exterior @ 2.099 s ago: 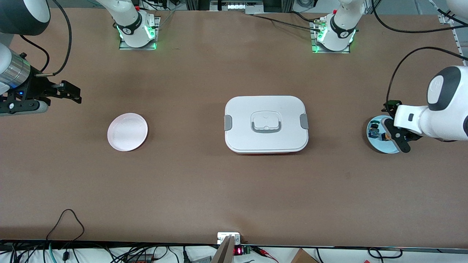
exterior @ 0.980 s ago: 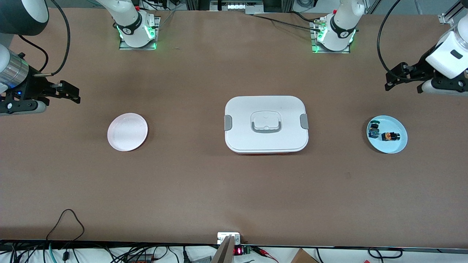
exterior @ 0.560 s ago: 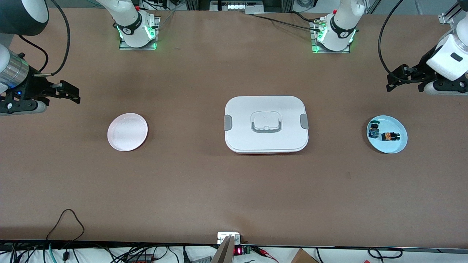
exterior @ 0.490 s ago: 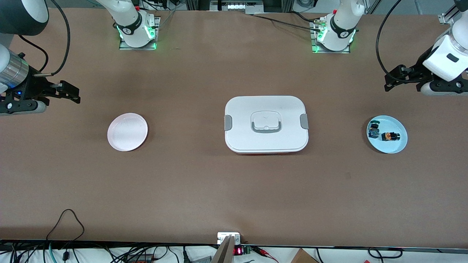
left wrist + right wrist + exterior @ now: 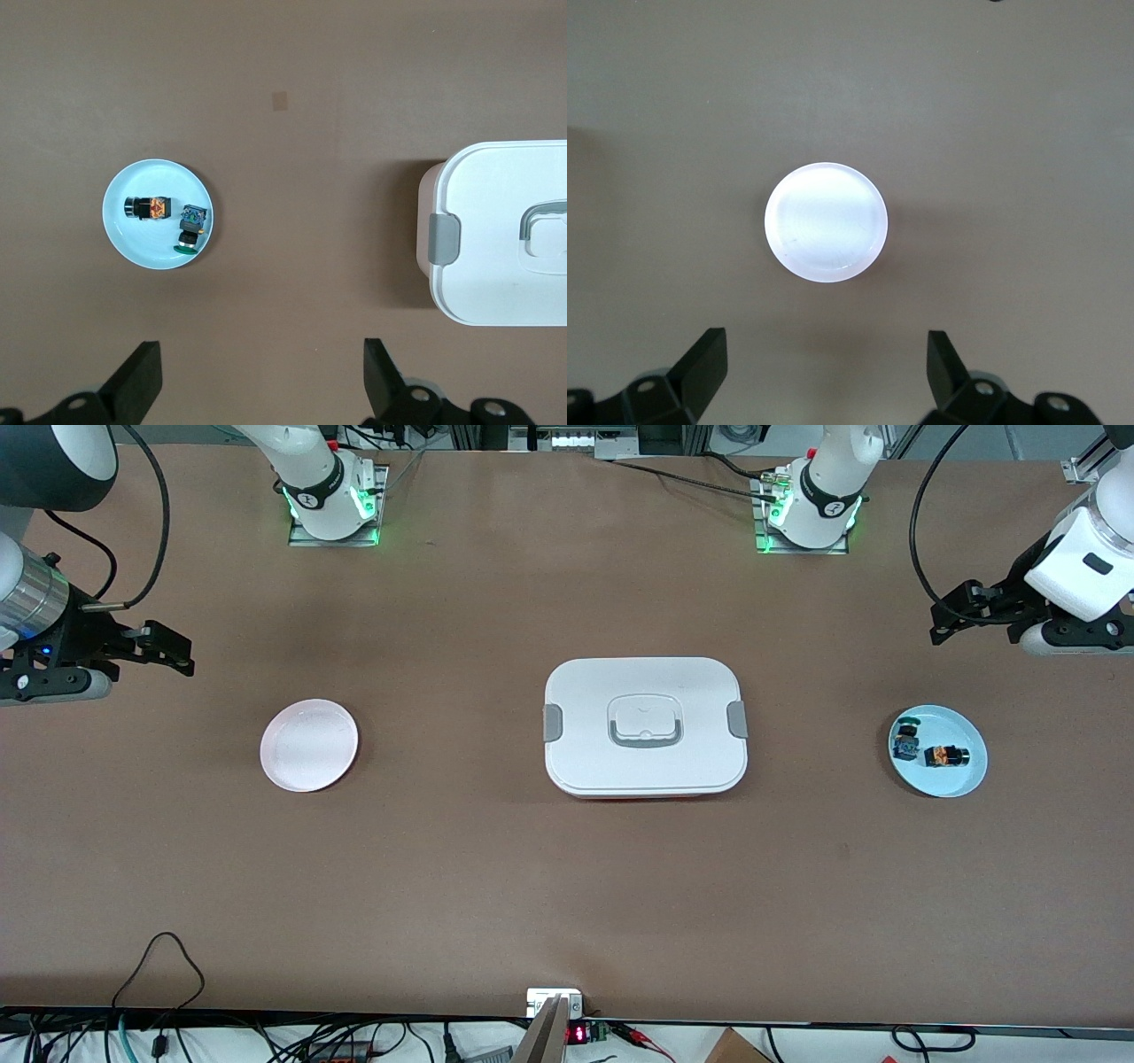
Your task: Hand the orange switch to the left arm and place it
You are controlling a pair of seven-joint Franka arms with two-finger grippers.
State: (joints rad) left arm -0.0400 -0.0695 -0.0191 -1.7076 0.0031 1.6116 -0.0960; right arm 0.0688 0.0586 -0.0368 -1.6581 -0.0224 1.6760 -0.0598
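Note:
The orange switch [image 5: 946, 756] lies on a light blue plate [image 5: 955, 780] at the left arm's end of the table, beside a blue-and-green switch [image 5: 905, 741]. The left wrist view shows the orange switch [image 5: 149, 207] on that plate [image 5: 151, 250] too. My left gripper [image 5: 957, 613] hangs open and empty over bare table beside the blue plate; in its own view [image 5: 261, 376] the jaws stand wide apart. The white box [image 5: 645, 726] sits mid-table. My right gripper [image 5: 173, 651] waits open and empty over bare table by a pink plate [image 5: 309, 745].
The pink plate [image 5: 826, 221] is empty and lies toward the right arm's end. The box's edge and grey clip [image 5: 443, 239] show in the left wrist view. A loose black cable [image 5: 159, 957] lies at the table edge nearest the front camera.
My left gripper was down at the blue plate two seconds ago; it has lifted away empty and now holds nearly still. Both switches stay on the plate. The right arm has not moved.

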